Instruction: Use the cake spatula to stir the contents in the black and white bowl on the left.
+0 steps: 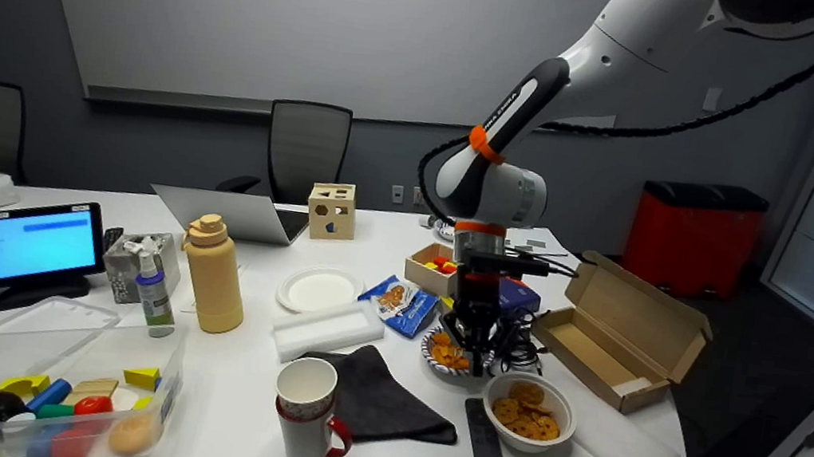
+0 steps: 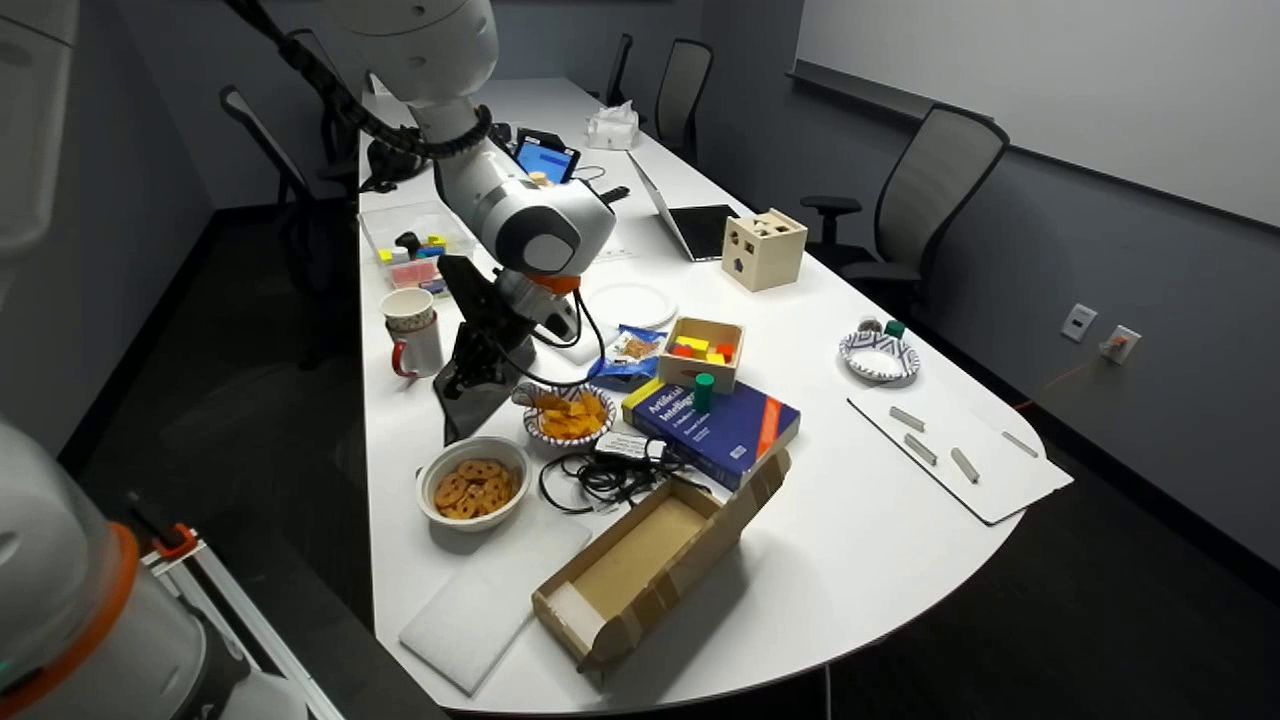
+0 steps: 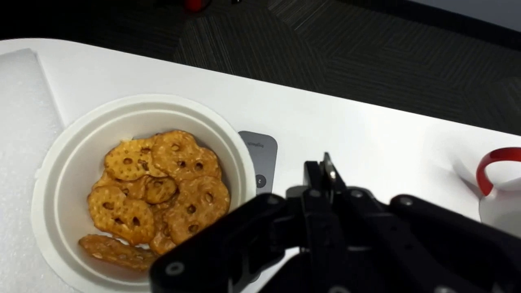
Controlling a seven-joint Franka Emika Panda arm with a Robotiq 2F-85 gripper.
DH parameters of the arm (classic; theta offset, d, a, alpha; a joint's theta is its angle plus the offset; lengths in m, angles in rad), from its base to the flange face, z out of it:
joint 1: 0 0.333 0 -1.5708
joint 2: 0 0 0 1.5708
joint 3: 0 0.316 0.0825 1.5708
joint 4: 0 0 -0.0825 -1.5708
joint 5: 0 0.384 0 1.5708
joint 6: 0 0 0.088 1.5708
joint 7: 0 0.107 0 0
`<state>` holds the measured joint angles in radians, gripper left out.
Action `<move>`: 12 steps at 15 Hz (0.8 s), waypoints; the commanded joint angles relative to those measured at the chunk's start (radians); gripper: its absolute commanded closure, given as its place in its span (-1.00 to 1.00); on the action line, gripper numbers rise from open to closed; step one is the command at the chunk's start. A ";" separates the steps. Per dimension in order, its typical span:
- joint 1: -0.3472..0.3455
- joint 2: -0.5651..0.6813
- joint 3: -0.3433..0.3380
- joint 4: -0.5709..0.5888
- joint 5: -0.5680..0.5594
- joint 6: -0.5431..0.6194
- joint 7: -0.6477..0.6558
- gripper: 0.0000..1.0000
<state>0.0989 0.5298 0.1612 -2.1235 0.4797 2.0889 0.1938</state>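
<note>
The black and white bowl (image 1: 428,354), patterned outside, holds orange-yellow chips and also shows in an exterior view (image 2: 555,440). It is out of sight in the wrist view. My gripper (image 1: 475,364) is beside this bowl, low over the table; in an exterior view the gripper (image 2: 458,382) is on the side of the dark cloth. In the wrist view the gripper (image 3: 321,173) is shut on a thin shiny metal edge, seemingly the cake spatula (image 3: 331,174). In an exterior view the flat spatula blade (image 2: 534,397) reaches over the bowl's rim at the chips.
A white bowl (image 1: 528,443) of browner crackers stands near the gripper and shows in the wrist view (image 3: 240,171). A remote (image 1: 484,438), dark cloth (image 1: 381,398), black cables (image 2: 600,480), a blue book (image 2: 690,430), cardboard box (image 2: 640,560) and stacked cups (image 1: 303,439) lie around.
</note>
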 commanded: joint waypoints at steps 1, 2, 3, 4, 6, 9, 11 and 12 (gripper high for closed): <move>-0.011 0.014 -0.006 0.033 0.020 -0.065 -0.002 0.98; -0.009 0.005 -0.008 0.030 0.015 -0.075 0.002 0.98; -0.009 -0.010 -0.011 0.023 0.011 -0.099 0.008 0.98; -0.007 -0.024 -0.016 0.015 0.004 -0.119 0.015 0.98; -0.005 -0.036 -0.031 0.004 -0.005 -0.147 0.028 0.98; -0.004 -0.038 -0.055 0.000 -0.010 -0.175 0.054 0.98; -0.004 -0.037 -0.074 -0.004 -0.014 -0.186 0.077 0.98; -0.005 -0.031 -0.081 -0.003 -0.011 -0.178 0.081 0.98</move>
<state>0.0965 0.5201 0.1021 -2.1077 0.4778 1.9294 0.2414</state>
